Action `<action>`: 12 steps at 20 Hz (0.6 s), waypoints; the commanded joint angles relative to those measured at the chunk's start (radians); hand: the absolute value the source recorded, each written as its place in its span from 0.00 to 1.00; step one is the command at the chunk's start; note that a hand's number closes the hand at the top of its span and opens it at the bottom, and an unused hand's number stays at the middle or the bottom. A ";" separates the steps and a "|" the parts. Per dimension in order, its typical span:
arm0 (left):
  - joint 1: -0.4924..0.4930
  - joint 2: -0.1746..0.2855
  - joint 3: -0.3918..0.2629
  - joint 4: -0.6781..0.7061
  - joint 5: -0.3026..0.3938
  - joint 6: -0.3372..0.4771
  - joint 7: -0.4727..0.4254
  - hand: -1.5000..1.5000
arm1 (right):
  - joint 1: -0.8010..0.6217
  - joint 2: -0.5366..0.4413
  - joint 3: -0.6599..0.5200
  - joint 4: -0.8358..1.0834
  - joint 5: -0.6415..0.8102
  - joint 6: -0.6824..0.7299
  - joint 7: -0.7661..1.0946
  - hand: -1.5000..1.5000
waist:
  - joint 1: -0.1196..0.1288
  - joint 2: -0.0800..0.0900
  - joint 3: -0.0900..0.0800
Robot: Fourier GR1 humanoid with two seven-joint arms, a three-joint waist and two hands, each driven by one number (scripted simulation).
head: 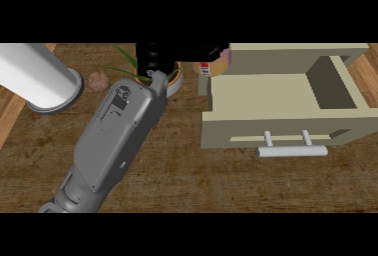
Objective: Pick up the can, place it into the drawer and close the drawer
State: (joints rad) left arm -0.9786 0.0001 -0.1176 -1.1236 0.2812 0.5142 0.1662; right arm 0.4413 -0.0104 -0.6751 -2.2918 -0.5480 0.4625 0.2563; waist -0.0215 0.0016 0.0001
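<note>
The left hand [173,54] is lying over the can [204,68] and hiding most of it; whether it is closing round the can or only covering it, I cannot tell. The can is showing as a red and white sliver at the drawer's [221,129] far left corner, to the right of a plant pot [174,86]. The grey forearm [118,130] is slanting in from the lower left across the counter [184,180]. The drawer is standing open, its handle [292,151] facing the robot. Carrying the can to the drawer seems to be the step under way. Next, the can is going to need lowering inside the drawer.
</note>
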 commanded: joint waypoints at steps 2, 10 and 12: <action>-0.141 0.000 -0.031 0.161 0.059 0.051 -0.052 1.00 | -0.083 -0.045 0.007 0.037 0.026 -0.034 0.034 0.00 | -0.004 0.003 0.000; -0.256 0.000 -0.065 0.298 0.166 0.063 -0.092 1.00 | 0.044 0.010 -0.005 0.012 -0.015 0.035 -0.045 0.00 | -0.021 0.002 0.001; -0.336 0.000 -0.114 0.327 0.210 0.130 -0.072 1.00 | -0.039 -0.007 0.029 -0.001 0.038 -0.031 0.001 0.00 | -0.020 0.004 0.001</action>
State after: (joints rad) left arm -1.2260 0.0000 -0.1893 -0.8559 0.4271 0.5949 0.0985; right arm 0.4415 -0.0092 -0.6496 -2.2930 -0.5240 0.4557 0.2381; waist -0.0377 0.0043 0.0007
